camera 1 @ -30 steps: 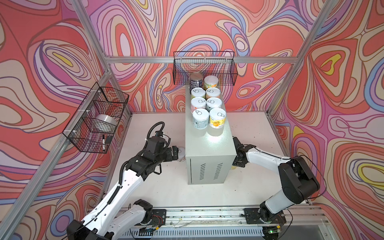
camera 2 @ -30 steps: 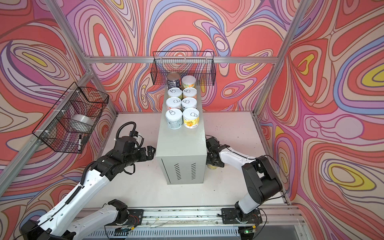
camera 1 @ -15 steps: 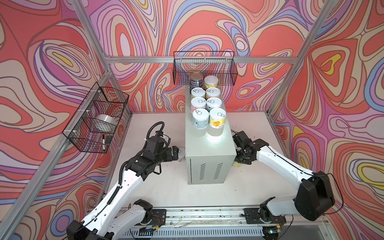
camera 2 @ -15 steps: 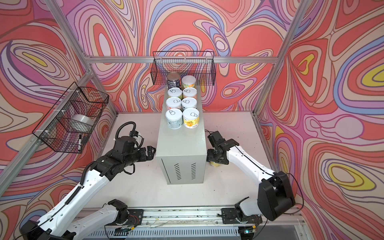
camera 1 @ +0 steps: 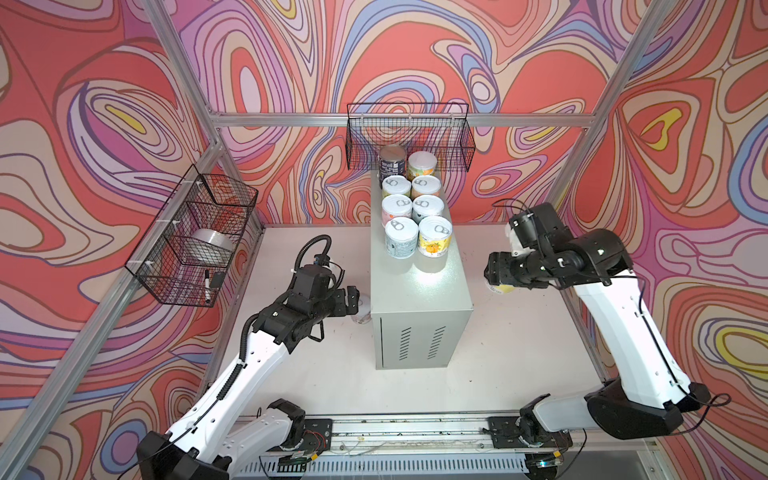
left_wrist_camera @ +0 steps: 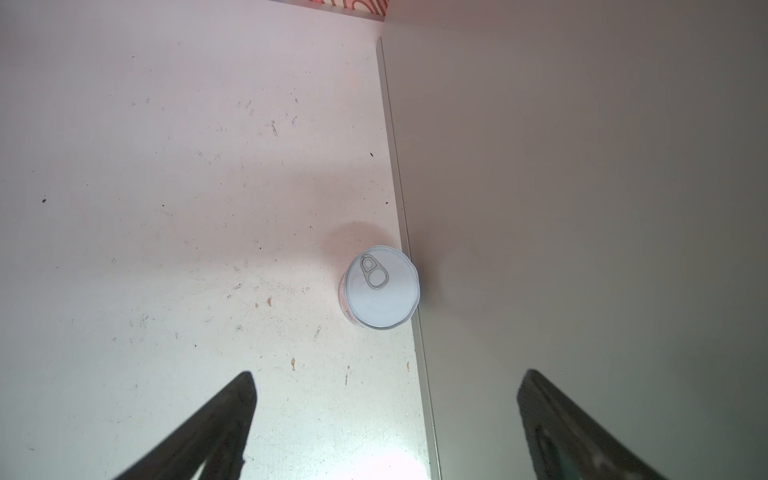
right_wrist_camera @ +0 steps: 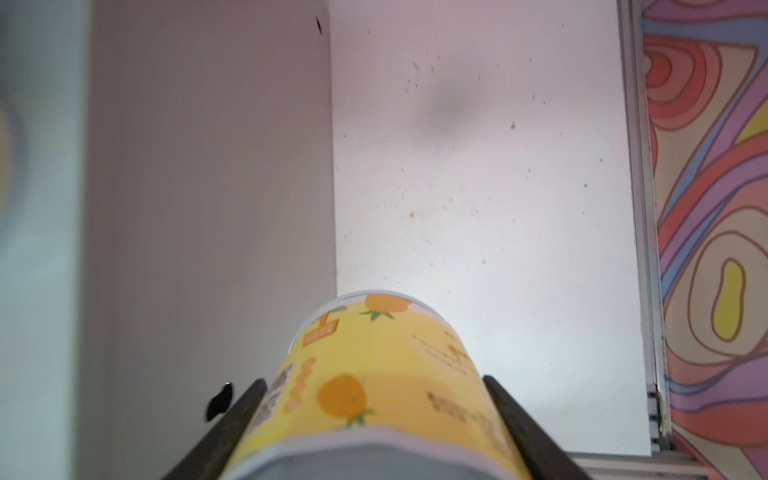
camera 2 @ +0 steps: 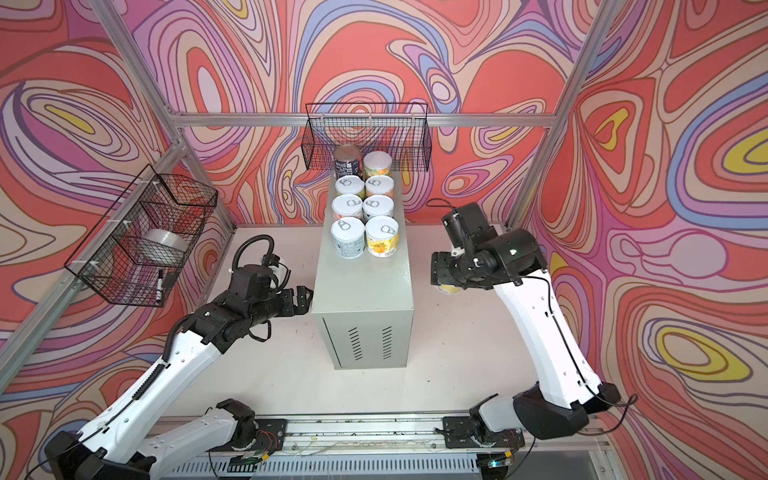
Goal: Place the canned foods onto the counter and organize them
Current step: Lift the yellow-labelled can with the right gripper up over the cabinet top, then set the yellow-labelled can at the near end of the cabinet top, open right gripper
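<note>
yellow tin (right_wrist_camera: 374, 374): clamped by its side wall between the jaws of the right gripper (right_wrist_camera: 374, 384), at the lower middle of the right wrist view. in a top view it is a yellow sliver under the gripper, right of the counter (camera 1: 419, 282) and not yet on it.
counter: a grey metal cabinet at the centre of both top views. eight tins (camera 1: 401, 237) stand in two columns on its far half, and the near half is bare.
left gripper (left_wrist_camera: 386, 380): jaws spread wide and holding nothing. it hangs over a pale-lidded tin (left_wrist_camera: 382, 286) that stands upright on the white table (left_wrist_camera: 166, 208), touching the cabinet's side wall.
step in hand: probably carrying the yellow tin onto the top.
doing it well: lift clear of the cabinet's edge and bring the tin upright. lower it flat just in front of the front pair without nudging them, and let go only once the base sits flat.
hard to make out: the yellow tin's lid and its tilt. the pale-lidded tin's label is hidden too, with only the lid and a pinkish edge showing. the left edge of the right wrist view is blurred.
</note>
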